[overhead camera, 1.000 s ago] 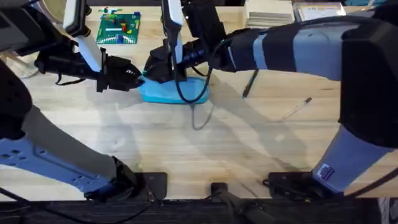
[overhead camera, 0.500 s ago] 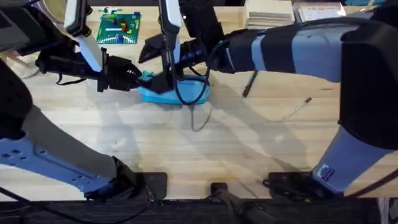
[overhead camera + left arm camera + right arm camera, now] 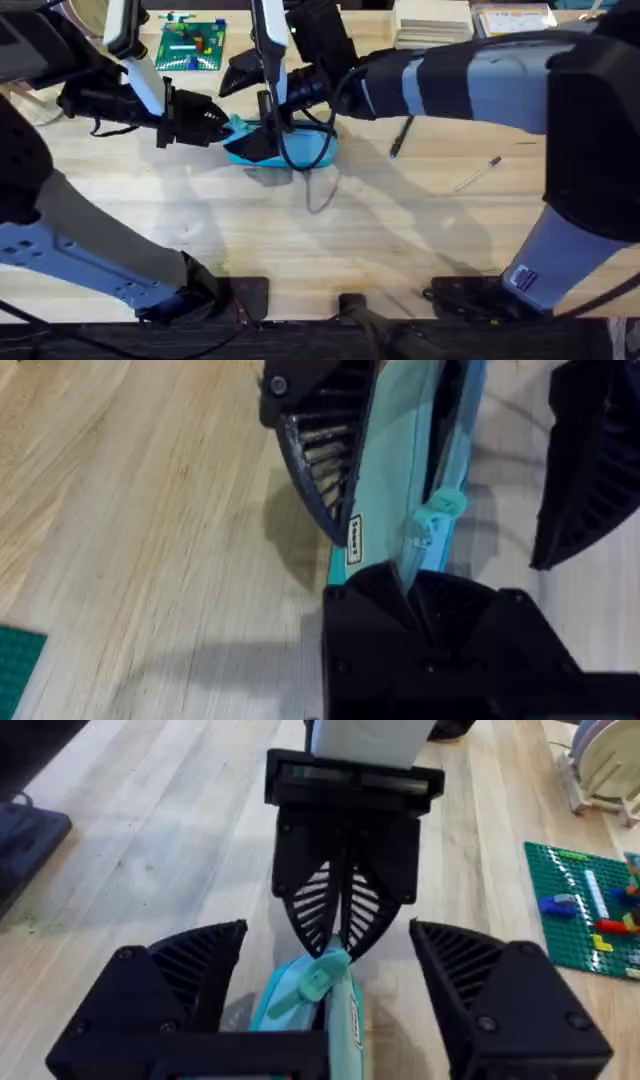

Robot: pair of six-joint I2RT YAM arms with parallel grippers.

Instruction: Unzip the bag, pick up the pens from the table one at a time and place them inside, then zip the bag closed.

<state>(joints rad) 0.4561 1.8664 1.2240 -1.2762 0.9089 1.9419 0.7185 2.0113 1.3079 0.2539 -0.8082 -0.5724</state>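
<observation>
The bag [image 3: 285,148] lies on the table [image 3: 300,240] at about 11 o'clock from centre. The left gripper [image 3: 215,124] is pinched tight on the bag's 9 o'clock end. The right gripper [image 3: 325,1010] straddles the bag, fingers spread wide. Two pens [image 3: 401,135] [image 3: 477,174] lie at 2 o'clock.

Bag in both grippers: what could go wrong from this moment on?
1. The left gripper pinches only the bag's end, beside the zip pull; the fabric may slip out once the zip is tugged.
2. The right gripper stands open around the bag, so closing could catch fabric, not the pull.
</observation>
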